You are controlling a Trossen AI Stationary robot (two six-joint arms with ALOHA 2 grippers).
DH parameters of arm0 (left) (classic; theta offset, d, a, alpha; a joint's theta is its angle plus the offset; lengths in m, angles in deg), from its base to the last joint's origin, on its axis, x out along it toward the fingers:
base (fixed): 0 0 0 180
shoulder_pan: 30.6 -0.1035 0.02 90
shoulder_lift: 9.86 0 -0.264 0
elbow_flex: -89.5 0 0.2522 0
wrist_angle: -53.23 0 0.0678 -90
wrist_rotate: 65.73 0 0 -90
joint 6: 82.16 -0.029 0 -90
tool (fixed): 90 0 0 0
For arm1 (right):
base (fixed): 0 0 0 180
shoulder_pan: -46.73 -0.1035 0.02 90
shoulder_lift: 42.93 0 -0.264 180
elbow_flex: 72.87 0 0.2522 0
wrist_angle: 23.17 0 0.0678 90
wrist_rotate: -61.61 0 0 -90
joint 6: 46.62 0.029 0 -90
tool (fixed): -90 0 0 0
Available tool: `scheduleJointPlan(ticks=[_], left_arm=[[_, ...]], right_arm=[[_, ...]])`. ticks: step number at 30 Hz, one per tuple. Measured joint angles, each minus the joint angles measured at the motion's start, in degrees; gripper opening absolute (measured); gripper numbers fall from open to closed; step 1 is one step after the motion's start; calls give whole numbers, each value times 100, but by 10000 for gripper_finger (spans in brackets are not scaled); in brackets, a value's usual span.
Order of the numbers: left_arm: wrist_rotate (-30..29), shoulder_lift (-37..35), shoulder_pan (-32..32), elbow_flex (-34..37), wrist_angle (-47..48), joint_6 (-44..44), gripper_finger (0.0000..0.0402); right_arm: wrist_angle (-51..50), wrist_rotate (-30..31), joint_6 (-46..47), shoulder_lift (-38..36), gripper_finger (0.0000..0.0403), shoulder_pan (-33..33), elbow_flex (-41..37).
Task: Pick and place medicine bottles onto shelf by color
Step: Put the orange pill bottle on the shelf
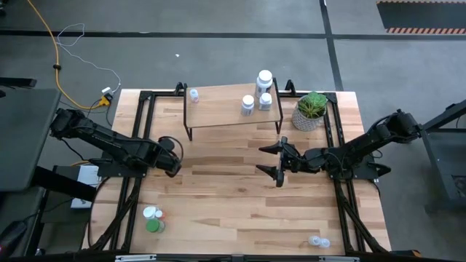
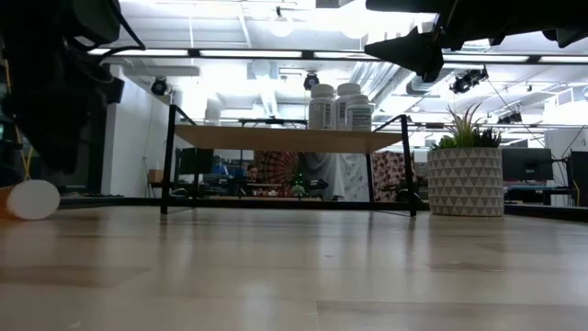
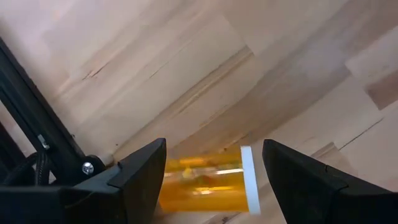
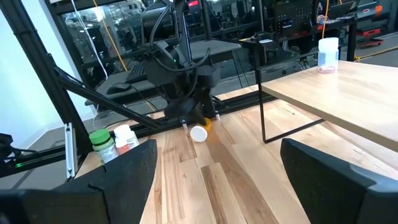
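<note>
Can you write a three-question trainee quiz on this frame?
1. True or false: the left hand is shut on the orange bottle.
2. How many white bottles stand grouped at the shelf's right end? A) one B) three C) five
3. What stands on the table just right of the shelf?

Key: 1. False; it is open, with the bottle lying between its fingers. 2. B. 3. The potted plant.

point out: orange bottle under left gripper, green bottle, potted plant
orange bottle [image 3: 205, 183]: left wrist view, on its orange side, lying on the table.
green bottle [image 4: 102, 144]: right wrist view, on its body below the cap.
potted plant [image 1: 309, 118]: high view, on the patterned pot.
</note>
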Motion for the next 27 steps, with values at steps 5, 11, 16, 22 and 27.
scheduleJointPlan(ticks=[5, 11, 16, 22, 27], left_arm=[[699, 0, 0, -6, 3, -919, 256], [1746, 0, 2, -244, 14, -2758, 256], [1839, 0, 4, -466, 184, -3553, 256], [1245, 161, 0, -459, 532, -4765, 256], [1181, 481, 0, -459, 549, -5337, 256]], right_arm=[[0, 1, 0, 0, 332, 0, 0], [2, 24, 0, 0, 332, 0, 0], [2, 22, 0, 0, 332, 0, 0], [4, 20, 0, 0, 332, 0, 0], [4, 17, -2, 0, 332, 0, 0]])
